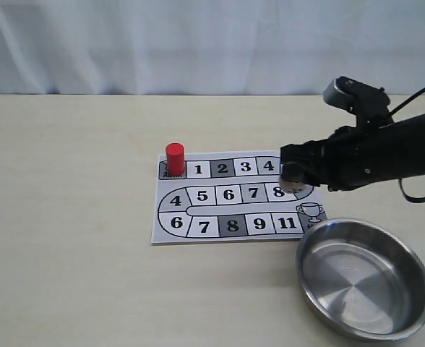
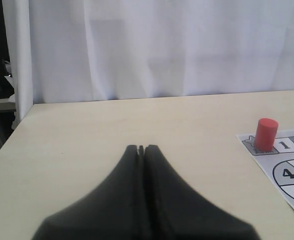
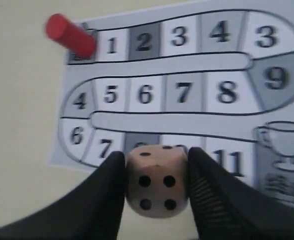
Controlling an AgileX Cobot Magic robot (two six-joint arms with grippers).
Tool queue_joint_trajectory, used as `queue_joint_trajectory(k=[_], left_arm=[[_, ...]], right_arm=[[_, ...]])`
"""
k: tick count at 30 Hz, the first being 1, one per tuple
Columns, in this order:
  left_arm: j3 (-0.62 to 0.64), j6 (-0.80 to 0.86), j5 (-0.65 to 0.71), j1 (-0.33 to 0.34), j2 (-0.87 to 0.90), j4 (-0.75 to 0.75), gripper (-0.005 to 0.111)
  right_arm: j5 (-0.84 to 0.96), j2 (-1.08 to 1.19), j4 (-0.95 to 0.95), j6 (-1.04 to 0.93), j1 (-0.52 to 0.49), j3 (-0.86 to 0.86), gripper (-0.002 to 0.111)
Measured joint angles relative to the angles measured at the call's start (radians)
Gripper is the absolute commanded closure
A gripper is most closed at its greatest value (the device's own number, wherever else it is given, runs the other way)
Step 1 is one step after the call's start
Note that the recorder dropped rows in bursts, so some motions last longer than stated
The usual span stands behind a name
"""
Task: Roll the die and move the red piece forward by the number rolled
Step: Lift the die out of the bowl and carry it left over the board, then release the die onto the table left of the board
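Note:
The die (image 3: 157,181) is a beige wooden cube with black pips, its four-pip face turned to the right wrist camera. My right gripper (image 3: 157,170) is opening around it, one finger on each side. Seen from the exterior view, that gripper (image 1: 293,181) is letting go of the die (image 1: 294,186) just above the right end of the board, near square 8. The red piece (image 1: 175,158) stands upright on the start square at the board's top left, and shows again as the red piece (image 2: 265,134) and the red piece (image 3: 70,35). My left gripper (image 2: 141,149) is shut on nothing, above bare table left of the board.
The paper game board (image 1: 234,197) with numbered squares and a trophy square lies flat mid-table. A shiny metal bowl (image 1: 327,247) sits at the front right, just beyond the board's corner. A white curtain hangs behind the table.

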Motion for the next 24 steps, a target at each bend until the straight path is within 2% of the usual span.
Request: queue_joint_trajectory(k=[3,5,13,24], left_arm=[[0.000,0.000,0.000,0.000,0.000,0.000,0.107],[0.000,0.000,0.000,0.000,0.000,0.000,0.107],[0.000,0.000,0.000,0.000,0.000,0.000,0.107],[0.000,0.000,0.000,0.000,0.000,0.000,0.107]], right_arm=[[0.062,0.010,0.264,-0.221,0.000,-0.012,0.032],[0.040,0.010,0.332,-0.282,0.000,-0.014,0.025],[-0.064,0.015,0.348,-0.332,0.000,-0.014,0.025],[-0.088,0.015,0.348,-0.334,0.000,-0.014,0.025]])
